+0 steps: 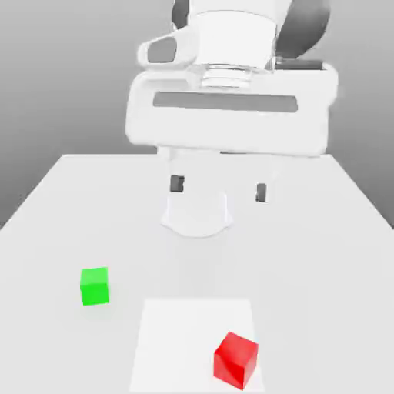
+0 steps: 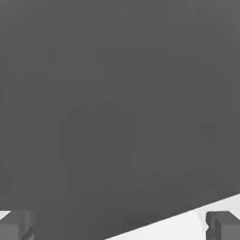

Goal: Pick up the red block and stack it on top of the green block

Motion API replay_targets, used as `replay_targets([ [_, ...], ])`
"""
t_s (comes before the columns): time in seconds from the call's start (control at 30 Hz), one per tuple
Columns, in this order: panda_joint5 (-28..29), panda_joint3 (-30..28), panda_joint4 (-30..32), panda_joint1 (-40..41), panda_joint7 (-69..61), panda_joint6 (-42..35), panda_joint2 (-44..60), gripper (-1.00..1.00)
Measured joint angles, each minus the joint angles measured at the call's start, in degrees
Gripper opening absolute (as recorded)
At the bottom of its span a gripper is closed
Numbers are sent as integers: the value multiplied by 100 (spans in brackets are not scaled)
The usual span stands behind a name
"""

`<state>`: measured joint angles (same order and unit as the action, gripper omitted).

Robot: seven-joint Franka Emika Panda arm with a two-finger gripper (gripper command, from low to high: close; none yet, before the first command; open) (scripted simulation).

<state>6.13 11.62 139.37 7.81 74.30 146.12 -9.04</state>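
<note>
1. From the exterior view the white arm [image 1: 231, 85] hangs high over the near part of the pale worktop [image 1: 323, 254], its gripper [image 1: 219, 187] spread wide, the two dark fingertips [image 1: 177, 183] well apart and holding nothing
2. The red block [image 1: 235, 358] sits near the front edge of the worktop, towards the exterior view's right, turned so a corner faces the camera; it rests on a lighter square patch [image 1: 177, 338] of the surface, at that patch's right corner
3. The green block [image 1: 95, 286] stands squarely on the worktop towards the exterior view's left, well apart from the red one and a little farther back
4. Both blocks lie clear of the gripper (nothing sits between them and it), and the arm's round base [image 1: 197, 215] rises from the worktop behind
5. The hand view gives something different: mostly a flat dark grey backdrop [image 2: 117, 103], with a sliver of the white worktop [image 2: 187, 227] slanting across one corner and the two grey fingertips [image 2: 224, 225] at the bottom corners, again far apart
</note>
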Motion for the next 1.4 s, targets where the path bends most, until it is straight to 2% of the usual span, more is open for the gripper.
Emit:
replay_targets([
  [0.17, 104, 57, 216, -64, 756, 409, 1030, 0],
  [0.3, -22, 55, 391, -180, 1206, 750, 1826, 0],
  [0.47, 328, -251, 290, -431, 1594, 1531, 2856, 0],
  [0.5, 389, -323, 267, -491, 1641, 1654, 3007, -100],
  [0.73, 400, -322, 266, -490, 1651, 1671, 3017, -100],
  [0.9, -44, -64, 433, -286, 1326, 942, 2112, -100],
  [1.0, -79, -489, 909, 131, 1418, 818, 1528, -100],
  [1.13, -81, -998, 1663, 1442, 1610, 762, 716, -100],
  [1.3, -266, -1628, 2588, 2135, 1712, 751, -261, -100],
  [1.4, -367, -1768, 2714, 2231, 1678, 1193, 48, -100],
])
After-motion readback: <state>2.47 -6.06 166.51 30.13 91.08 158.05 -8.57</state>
